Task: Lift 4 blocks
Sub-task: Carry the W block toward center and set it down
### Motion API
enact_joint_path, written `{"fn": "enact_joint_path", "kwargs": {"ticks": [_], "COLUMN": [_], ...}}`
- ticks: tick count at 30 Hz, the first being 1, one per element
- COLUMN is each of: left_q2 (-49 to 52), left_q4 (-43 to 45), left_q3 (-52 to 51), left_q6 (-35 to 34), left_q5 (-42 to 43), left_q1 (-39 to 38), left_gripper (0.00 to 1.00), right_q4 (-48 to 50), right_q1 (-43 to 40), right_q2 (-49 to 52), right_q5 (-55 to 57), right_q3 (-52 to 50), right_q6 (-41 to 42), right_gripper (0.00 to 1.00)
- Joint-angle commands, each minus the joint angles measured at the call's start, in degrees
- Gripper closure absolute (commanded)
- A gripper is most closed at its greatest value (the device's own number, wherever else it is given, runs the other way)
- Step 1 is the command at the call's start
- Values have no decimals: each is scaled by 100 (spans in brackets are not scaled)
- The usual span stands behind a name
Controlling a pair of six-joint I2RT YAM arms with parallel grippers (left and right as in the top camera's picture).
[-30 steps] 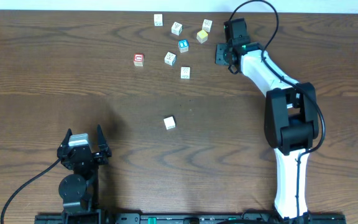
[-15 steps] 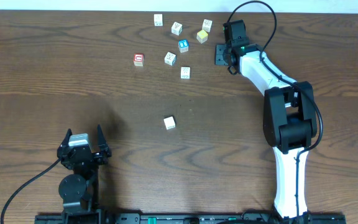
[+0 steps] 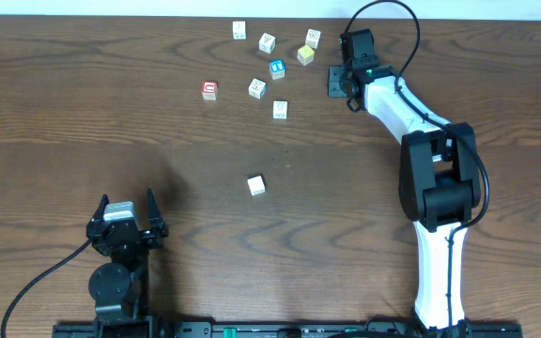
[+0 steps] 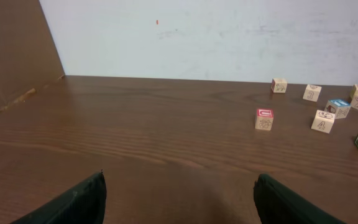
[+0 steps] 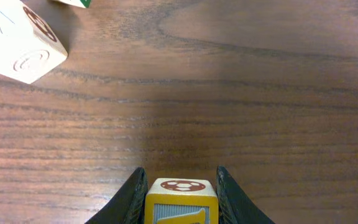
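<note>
Table: dark brown wooden table.
Right gripper: narrow, fingers pressed against both sides of a yellow-framed wooden cube with a brown ball print on top.
Left gripper: spread wide, holding nothing.
Blocks: pale yellow wooden cube on the table near the right gripper, among cream ones at the far edge; lone cream wooden cube mid-table.
Writing: "4" on a cream numbered cube; other prints are too small to read.

White-shelled right arm with black joints and cable; left arm all black.

left gripper agape — right gripper clamped
</note>
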Motion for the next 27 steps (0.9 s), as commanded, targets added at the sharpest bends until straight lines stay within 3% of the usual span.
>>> {"fn": "enact_joint_path", "kwargs": {"ticks": [1, 7, 18, 23, 27], "left_q2": [-33, -33, -33, -33, -33], "left_q4": [-245, -245, -245, -245, -245], "left_q3": [-98, -98, -98, -98, -98], "left_q6": [-4, -4, -4, -4, -4], "left_q5": [-94, -94, -94, -92, -94], "left_q1": [26, 26, 26, 26, 26], "left_gripper": [24, 24, 24, 24, 24], "right_q4": [-341, -1178, -3228, -3161, -2323], "right_q1": [70, 328, 1231, 1963, 2409], "right_q2": [-76, -811, -2555, -2769, -2837], "right_q5": [59, 85, 442, 876, 942], "right_q3": [74, 74, -146, -1167, -2317], "right_q6": [-33, -22, 1012, 1499, 1825], "right_gripper": [99, 99, 99, 99, 99]}}
